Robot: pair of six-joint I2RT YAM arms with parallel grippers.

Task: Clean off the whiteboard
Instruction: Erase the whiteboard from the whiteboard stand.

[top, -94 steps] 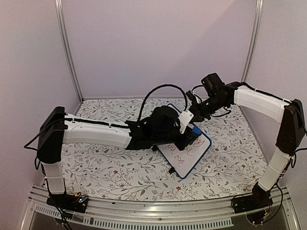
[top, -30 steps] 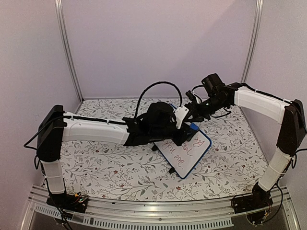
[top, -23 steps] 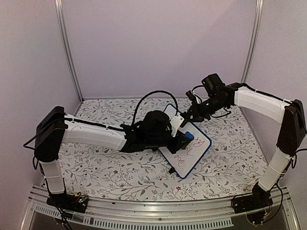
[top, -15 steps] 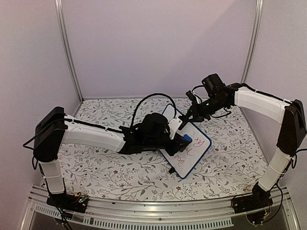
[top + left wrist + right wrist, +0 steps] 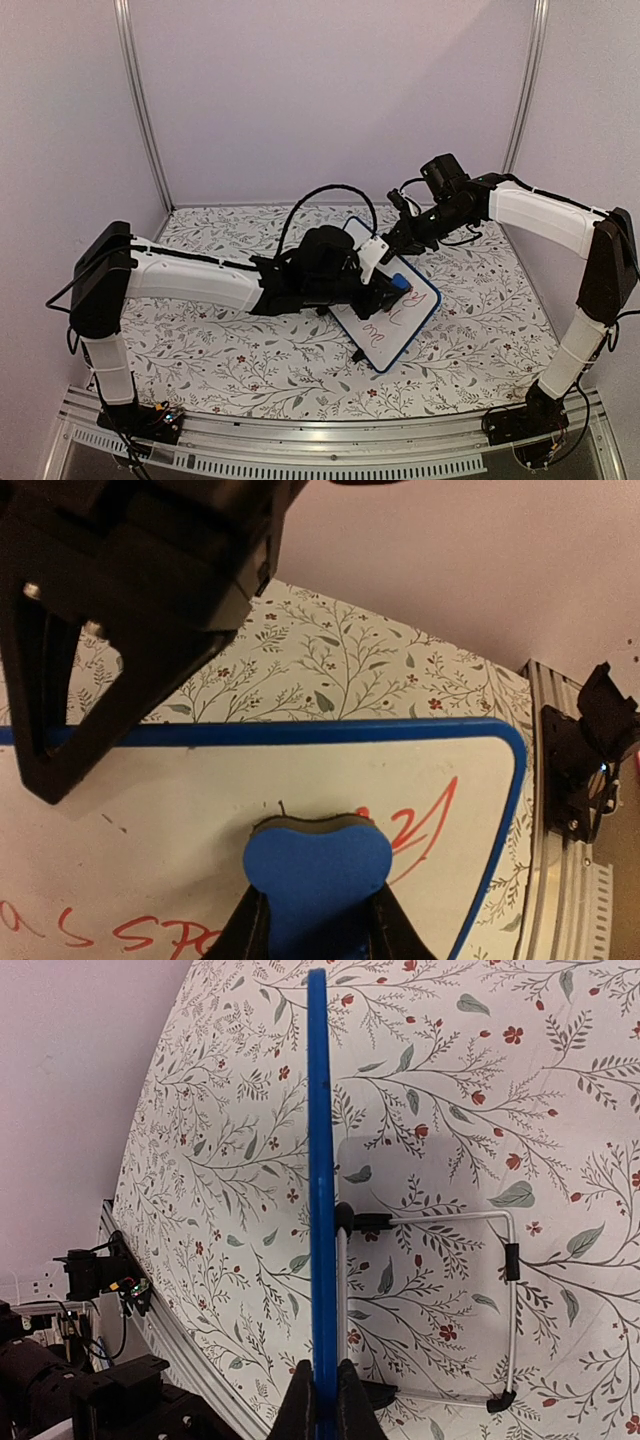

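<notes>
**Soft, even light with a pink cast and no hard glare**

From above, the scene is evenly lit and slightly grainy, with only faint shadows on the desk below the left pincer. In the left wrist view the colours turn warm. The whiteboard ahead of that pincer looks cream, the black hardware above and left of it is underexposed to a near-solid dark, and the eraser between its fingers is soft, too close for focus. In the right wrist view a pale grey shadow lies on the desk up and to the right of the right pincer. The desk's edge to its left bows with wide-angle distortion, and the lower left corner is dim.
</notes>
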